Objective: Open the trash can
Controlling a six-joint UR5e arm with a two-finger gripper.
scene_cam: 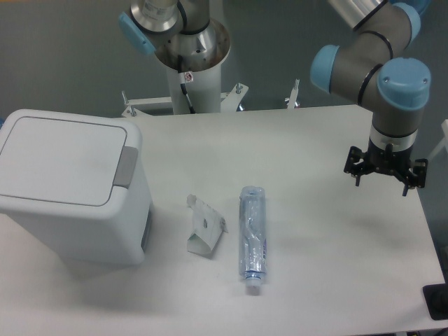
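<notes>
- At the left of the frame — trash can (pixel 73 189), large, white, boxy, lid (pixel 61 159) shut flat on top, grey push-button tab (pixel 126 166) on the lid's right edge, facing the middle of the table (pixel 329 252).
- Lower centre, just right of the bin but apart from it — folded white paper carton (pixel 203 227), lying crumpled.
- Right of the carton, near but not touching — clear plastic bottle (pixel 253 238), lying on its side, cap toward the bottom edge.
- Right side of the frame, well apart from the bin — gripper (pixel 384 178), hanging above the table at the far edge, pointing down; fingers spread wide, holding nothing, as far as visible.
- Step in hand, by judgement: reaching across to the tab; task not yet begun, lid still down.
- To do well: travel leftward high enough to pass over bottle and carton — no brushing either.
- Best to close the fingers into one blunt tip before pressing.
- Come down squarely on the grey tab, not on the lid panel beside it.
- Press straight down, then lift clear to leave the lid room to swing up.
- Risk: an off-centre push sliding the bin instead of releasing the catch.
</notes>
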